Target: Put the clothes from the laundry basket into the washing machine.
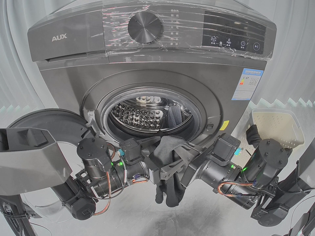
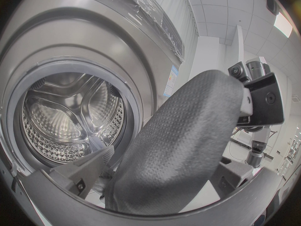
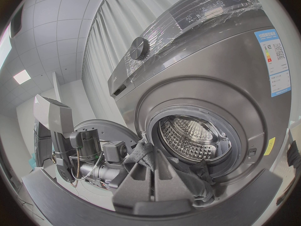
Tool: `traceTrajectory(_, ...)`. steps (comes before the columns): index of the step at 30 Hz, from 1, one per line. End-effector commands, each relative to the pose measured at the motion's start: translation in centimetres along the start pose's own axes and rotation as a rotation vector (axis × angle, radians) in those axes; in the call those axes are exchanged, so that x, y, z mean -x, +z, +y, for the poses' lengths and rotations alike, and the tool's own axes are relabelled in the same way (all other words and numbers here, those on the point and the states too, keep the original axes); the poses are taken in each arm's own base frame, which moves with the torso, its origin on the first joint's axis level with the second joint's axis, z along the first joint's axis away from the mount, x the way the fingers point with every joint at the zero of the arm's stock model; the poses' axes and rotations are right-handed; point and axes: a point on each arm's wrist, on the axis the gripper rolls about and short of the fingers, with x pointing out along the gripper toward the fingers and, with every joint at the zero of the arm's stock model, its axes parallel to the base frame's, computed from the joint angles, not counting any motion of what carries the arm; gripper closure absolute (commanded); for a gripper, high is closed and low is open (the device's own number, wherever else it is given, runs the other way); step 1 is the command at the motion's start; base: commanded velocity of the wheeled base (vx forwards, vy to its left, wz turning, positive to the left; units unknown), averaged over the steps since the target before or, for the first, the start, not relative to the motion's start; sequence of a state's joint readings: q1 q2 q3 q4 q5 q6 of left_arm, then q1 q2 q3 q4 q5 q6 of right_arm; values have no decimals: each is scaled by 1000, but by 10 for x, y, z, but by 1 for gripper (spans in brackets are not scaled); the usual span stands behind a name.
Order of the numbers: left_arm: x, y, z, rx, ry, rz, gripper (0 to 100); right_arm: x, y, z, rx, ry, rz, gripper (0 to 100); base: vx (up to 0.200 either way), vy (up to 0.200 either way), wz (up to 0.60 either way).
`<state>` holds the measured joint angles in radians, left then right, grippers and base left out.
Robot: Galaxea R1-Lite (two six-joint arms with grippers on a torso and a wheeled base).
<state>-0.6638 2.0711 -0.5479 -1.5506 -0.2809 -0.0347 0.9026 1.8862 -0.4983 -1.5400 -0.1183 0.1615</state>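
The step in hand is passing the garment from the right pincer to the left: a dark grey garment (image 1: pixel 168 147) hangs between the two arms right at the mouth of the washing machine (image 1: pixel 157 76), its upper fold touching the lower lip of the opening and its tail dangling below towards the floor. The right pincer (image 3: pixel 153 156) is pressed together on a bunch of the cloth. The left pincer (image 2: pixel 166 162) stands apart with the fabric bulging between its fingers (image 2: pixel 86 170), more cradled than gripped as far as I can judge. The round door (image 1: pixel 49 123) is swung wide to the robot's left, and the steel drum (image 1: pixel 141 117) looks bare. The laundry basket (image 1: pixel 279 125) sits on the floor just beside the machine on the robot's right (something dark lies over its near rim, probably another piece waiting). The next move, I judge, calls for closing the left pincer on the cloth, still outside the drum, as the right pincer lets go. Otherwise the weight of the tail may drag it down.
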Motion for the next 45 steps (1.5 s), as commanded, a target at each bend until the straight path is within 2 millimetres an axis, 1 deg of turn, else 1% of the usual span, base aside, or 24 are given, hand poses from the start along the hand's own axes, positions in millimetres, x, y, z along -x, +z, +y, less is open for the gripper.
traceTrajectory(1,-5,-8,2,6,2,17,0,0,-1,1,-2,4,3,100,0,0,0)
traceTrajectory(2,-6,-9,3,4,2,17,0,0,-1,2,-2,5,3,100,0,0,0)
traceTrajectory(3,-7,-8,3,2,2,15,100,0,-1,2,-2,5,3,100,0,0,0)
traceTrajectory(10,-13,-12,5,-11,22,13,100,1,-1,4,-10,12,6,100,0,0,0)
traceTrajectory(16,-11,-12,4,-11,22,17,100,2,-2,3,-14,13,10,100,0,0,0)
traceTrajectory(17,-10,-12,4,-13,23,18,100,2,-2,4,-15,13,9,0,0,0,0)
traceTrajectory(19,-9,-12,3,-12,23,20,100,2,-1,3,-17,11,7,0,0,0,0)
traceTrajectory(23,1,-2,4,-16,37,6,100,5,3,-12,-28,-40,-2,0,0,0,0)
traceTrajectory(25,13,6,5,-18,49,0,100,13,7,-30,-15,-102,-1,0,0,0,0)
traceTrajectory(28,28,18,2,-22,50,-16,100,25,9,-46,-5,-158,11,0,0,0,0)
traceTrajectory(29,30,19,3,-23,53,-19,100,26,9,-48,-4,-164,15,0,0,0,0)
traceTrajectory(30,39,25,2,-22,56,-26,100,33,8,-54,0,-190,30,0,0,0,0)
traceTrajectory(31,43,28,0,-23,57,-34,100,35,6,-58,1,-203,40,0,0,0,0)
traceTrajectory(33,58,40,-5,-23,53,-57,100,43,-1,-66,5,-240,83,0,0,0,0)
traceTrajectory(34,62,43,-6,-23,54,-68,100,45,-2,-68,5,-250,90,0,0,0,0)
traceTrajectory(38,79,53,-13,-1,21,-91,100,43,-15,-74,6,-275,142,0,0,0,0)
traceTrajectory(41,81,59,-14,8,5,-112,100,39,-31,-76,7,-282,199,0,0,0,0)
traceTrajectory(42,81,59,-14,8,5,-112,100,39,-32,-77,7,-283,202,0,0,0,0)
traceTrajectory(45,81,59,-13,14,6,-115,100,33,-48,-78,7,-281,252,0,0,0,0)
